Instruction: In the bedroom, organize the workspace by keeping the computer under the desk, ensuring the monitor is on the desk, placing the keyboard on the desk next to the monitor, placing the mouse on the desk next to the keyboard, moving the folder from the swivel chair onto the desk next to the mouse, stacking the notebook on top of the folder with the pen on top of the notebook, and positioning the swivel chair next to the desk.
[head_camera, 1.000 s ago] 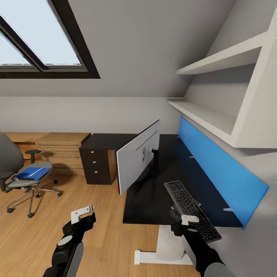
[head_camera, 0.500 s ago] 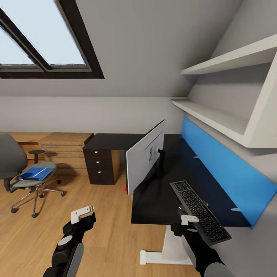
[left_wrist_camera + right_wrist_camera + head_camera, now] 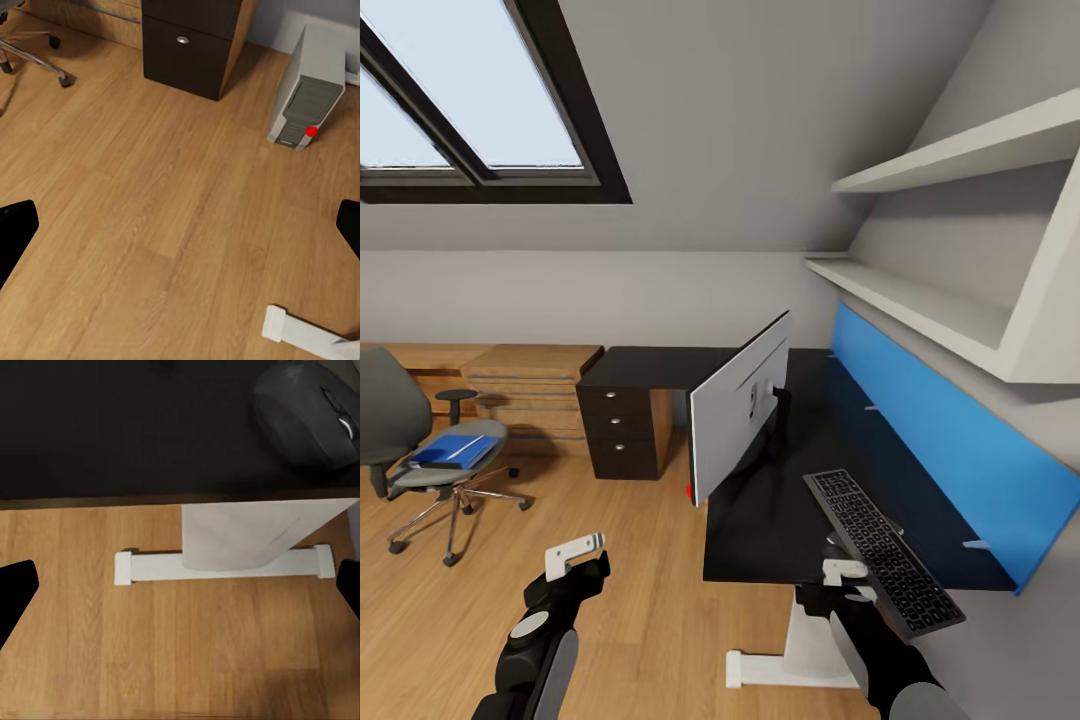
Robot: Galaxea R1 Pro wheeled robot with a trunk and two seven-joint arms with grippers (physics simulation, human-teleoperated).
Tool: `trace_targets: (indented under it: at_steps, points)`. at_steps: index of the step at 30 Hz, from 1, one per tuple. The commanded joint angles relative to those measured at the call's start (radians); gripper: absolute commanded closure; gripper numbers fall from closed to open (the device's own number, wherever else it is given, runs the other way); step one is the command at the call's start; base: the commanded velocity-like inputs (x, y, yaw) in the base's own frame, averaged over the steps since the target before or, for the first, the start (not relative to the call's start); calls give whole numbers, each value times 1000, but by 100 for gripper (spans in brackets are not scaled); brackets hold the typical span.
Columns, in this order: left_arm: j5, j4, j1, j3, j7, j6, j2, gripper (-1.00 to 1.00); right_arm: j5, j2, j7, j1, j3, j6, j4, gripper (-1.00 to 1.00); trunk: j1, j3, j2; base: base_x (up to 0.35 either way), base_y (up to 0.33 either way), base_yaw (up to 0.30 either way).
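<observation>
Both grippers held open and empty at the desk's near edge
Right gripper (image 3: pixel 844 580) is raised beside the mouse (image 3: pixel 309 414) and keyboard (image 3: pixel 882 550) on the desk (image 3: pixel 760 520); left gripper (image 3: pixel 575 562) over floor — the folder (image 3: pixel 450 451) is seen on the chair (image 3: pixel 420 450)

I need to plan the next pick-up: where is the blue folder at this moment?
In the head view the blue folder lies on the seat of the grey swivel chair, at the far left of the room, left of the dark drawer unit and away from the desk.
</observation>
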Motion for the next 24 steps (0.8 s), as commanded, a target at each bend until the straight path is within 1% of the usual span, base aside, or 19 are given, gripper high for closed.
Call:
trace_targets:
  at_steps: [1, 9, 24]
  points:
    - [10, -2, -1, 0, 7, 3, -1, -100, 0, 1, 0, -1, -3, 7, -2, -100, 4, -5, -9, 0, 1, 0]
    - [11, -2, -1, -2, 7, 2, -2, -100, 2, -1, 3, -1, -3, 13, -2, -100, 35, -30, -65, 0, 0, 0]
    - [8, 5, -1, -4, 7, 3, 2, -100, 4, -9, 0, -1, -11, 22, -1, -100, 35, -30, -65, 0, 0, 0]
